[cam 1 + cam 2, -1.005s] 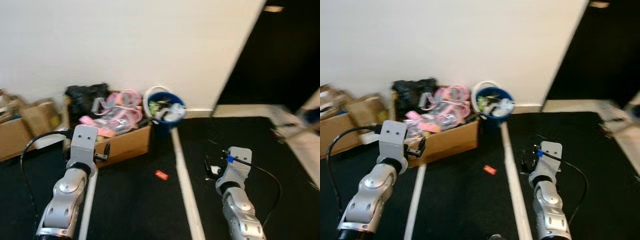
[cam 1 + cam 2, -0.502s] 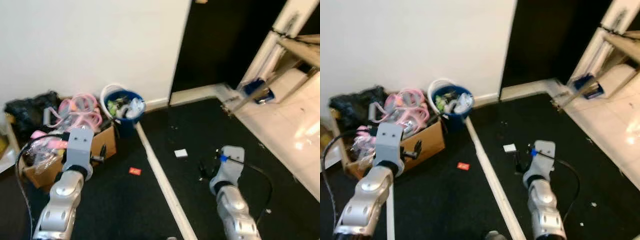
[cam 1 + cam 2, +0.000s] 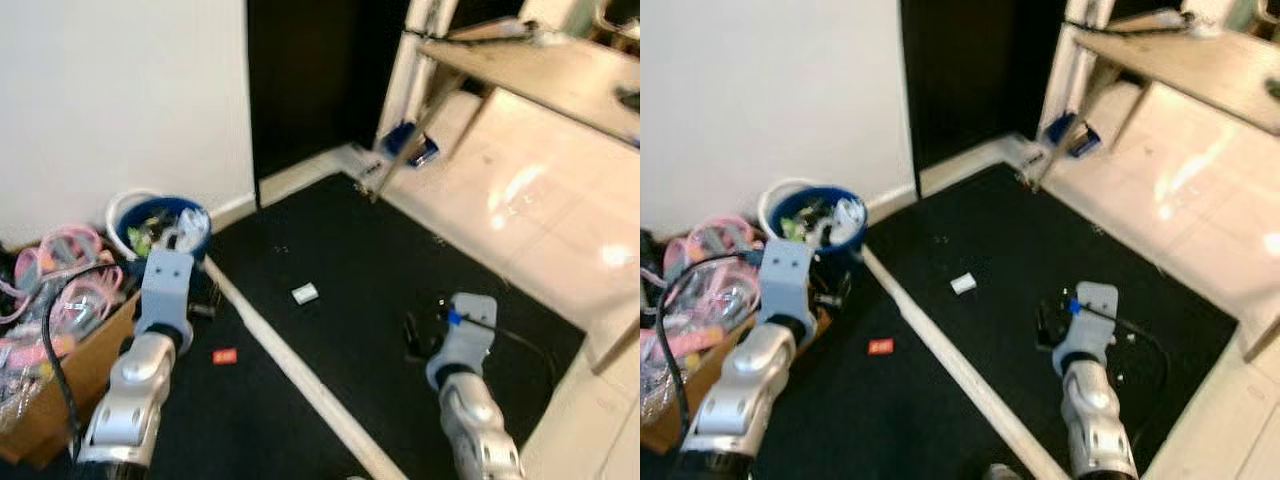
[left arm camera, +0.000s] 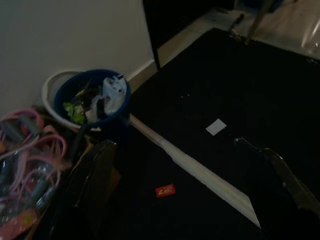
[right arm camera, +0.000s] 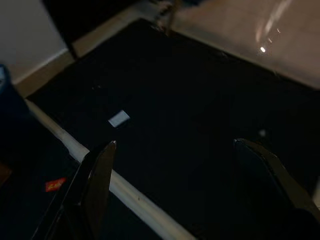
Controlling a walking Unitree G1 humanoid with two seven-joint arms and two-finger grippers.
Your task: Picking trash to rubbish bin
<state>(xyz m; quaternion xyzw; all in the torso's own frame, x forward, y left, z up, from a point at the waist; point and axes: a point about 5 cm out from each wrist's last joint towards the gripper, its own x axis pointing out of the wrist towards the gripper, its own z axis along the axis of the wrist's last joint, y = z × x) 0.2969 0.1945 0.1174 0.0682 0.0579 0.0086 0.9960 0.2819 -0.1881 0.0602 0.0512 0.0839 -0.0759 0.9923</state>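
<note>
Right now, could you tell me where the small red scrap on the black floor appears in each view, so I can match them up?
Left eye view: red scrap on the floor, between the left arm and the white strip.
Right eye view: red scrap, left of the strip.
Left wrist view, near the strip, below the blue bin.
Right wrist view, beside one finger.
Shared landmark: the white strip.

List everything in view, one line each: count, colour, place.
bin: 1, blue, full, by the white wall
red scrap: 1, on black floor left of the strip
white scrap: 1, on black floor right of the strip
floor strip: 1, white, running from the bin toward the robot
cardboard box: 1, brown, pink clutter inside, beside the bin
left gripper: open, empty
right gripper: open, empty
</note>
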